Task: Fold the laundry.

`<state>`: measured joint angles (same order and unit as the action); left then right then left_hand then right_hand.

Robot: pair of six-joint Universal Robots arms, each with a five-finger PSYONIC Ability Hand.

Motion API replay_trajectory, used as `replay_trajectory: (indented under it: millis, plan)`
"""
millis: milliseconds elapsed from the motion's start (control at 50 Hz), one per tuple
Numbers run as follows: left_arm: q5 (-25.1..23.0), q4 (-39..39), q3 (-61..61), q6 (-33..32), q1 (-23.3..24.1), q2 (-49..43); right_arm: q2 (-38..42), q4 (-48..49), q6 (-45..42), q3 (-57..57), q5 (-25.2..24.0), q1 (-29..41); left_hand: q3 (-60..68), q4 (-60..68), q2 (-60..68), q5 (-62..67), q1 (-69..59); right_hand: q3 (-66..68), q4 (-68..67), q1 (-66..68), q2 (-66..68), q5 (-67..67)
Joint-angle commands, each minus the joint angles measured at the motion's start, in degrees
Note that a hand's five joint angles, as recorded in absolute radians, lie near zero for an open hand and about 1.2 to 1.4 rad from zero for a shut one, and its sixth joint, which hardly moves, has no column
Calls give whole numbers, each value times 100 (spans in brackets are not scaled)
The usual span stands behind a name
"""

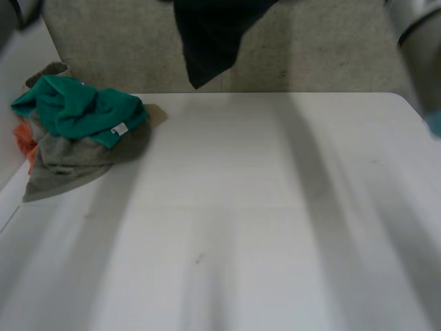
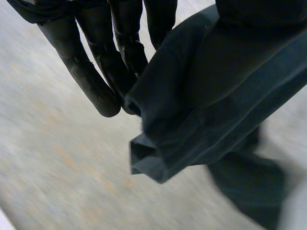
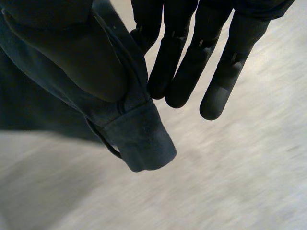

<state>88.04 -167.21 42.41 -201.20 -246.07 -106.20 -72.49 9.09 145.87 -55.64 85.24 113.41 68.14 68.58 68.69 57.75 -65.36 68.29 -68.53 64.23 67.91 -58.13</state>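
Observation:
A dark navy garment [image 1: 207,41] hangs in the air above the far edge of the white table [image 1: 262,207], its lower tip pointing down. In the left wrist view my left hand [image 2: 86,72] has straight fingers, and a hemmed edge of the garment [image 2: 206,110] is pinched between them and the thumb. My right hand [image 3: 216,72] also keeps its fingers straight, while its thumb [image 3: 72,62] presses a cuff-like end of the garment [image 3: 139,139] against them. Both hands are raised well above the table.
A pile of laundry lies at the table's far left: a green garment [image 1: 79,107] on top, a grey one [image 1: 69,162] under it, and some orange cloth [image 1: 24,141] at the edge. A grey wall stands beyond the table. My right arm [image 1: 424,41] is at the far right.

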Motion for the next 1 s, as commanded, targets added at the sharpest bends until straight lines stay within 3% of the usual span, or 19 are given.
replay_trajectory:
  millis: [20, 180, 300, 540, 560, 600, 620, 640, 660, 840, 920, 1000]
  plan:
    - [-331, -373, 2268, -24, 24, 38, 59, -154, 12, -2045, -42, 120, 1186, 1142, 1131, 1225, -1464, 1171, -1147, 1577, 1209, -1187]
    - [-77, -698, 4212, -217, 94, -691, 788, 629, -85, -3830, -244, 76, 1186, 1142, 1131, 1225, -1464, 1171, -1147, 1577, 1209, -1187]
    - [152, -374, 4934, -323, 349, -727, 693, 384, -427, -4402, -271, -65, 1186, 1142, 1131, 1225, -1464, 1171, -1147, 1577, 1209, -1187]
    - [126, 1111, 5655, -314, 999, 275, -555, -2954, -1464, -4877, -376, -671, 1186, 1142, 1131, 1225, -1464, 1171, -1147, 1577, 1209, -1187]
    - [126, 1121, 5664, -332, 999, 266, -574, -2974, -1473, -4904, -454, -698, 854, 811, 800, 894, -1133, 1171, -1147, 1577, 1209, -1187]
    - [99, 1095, 5690, -349, 1008, 266, -582, -2922, -1456, -4974, -586, -707, -1794, -1838, -1849, -1755, 1516, 1171, -1147, 1577, 1209, -1187]
    - [82, 1042, 5655, -393, 1008, 240, -582, -2817, -1447, -5061, -709, -698, -4704, -4748, -4759, -4665, 4426, 1171, -1147, 1577, 1209, -1187]
    - [90, 1024, 5646, -445, 999, 231, -582, -2755, -1430, -5097, -754, -689, -5649, -5693, -5704, -5610, 5371, 1171, -1147, 1577, 1209, -1187]
    - [90, 1007, 5620, -498, 982, 222, -582, -2685, -1412, -5123, -780, -680, -5814, -5858, -5869, -5775, 5536, 1171, -1147, 1577, 1209, -1187]
    - [-164, 260, 4531, -1087, 578, 82, -556, -2052, -1096, -5290, -763, -426, -5814, -5858, -5869, -5775, 5536, 1171, -1147, 1577, 1209, -1187]
    - [-716, -345, 3567, -1315, 332, -697, -504, -1920, -929, -5299, -710, -285, -4637, -4681, -4692, -4598, 4359, 1171, -1147, 1577, 1209, -1187]
    - [-1078, -435, 2467, -1711, 165, -1604, -424, -1780, -780, -5308, -596, -215, -3709, -3753, -3764, -3670, 3431, 1171, -1147, 1577, 1209, -1187]
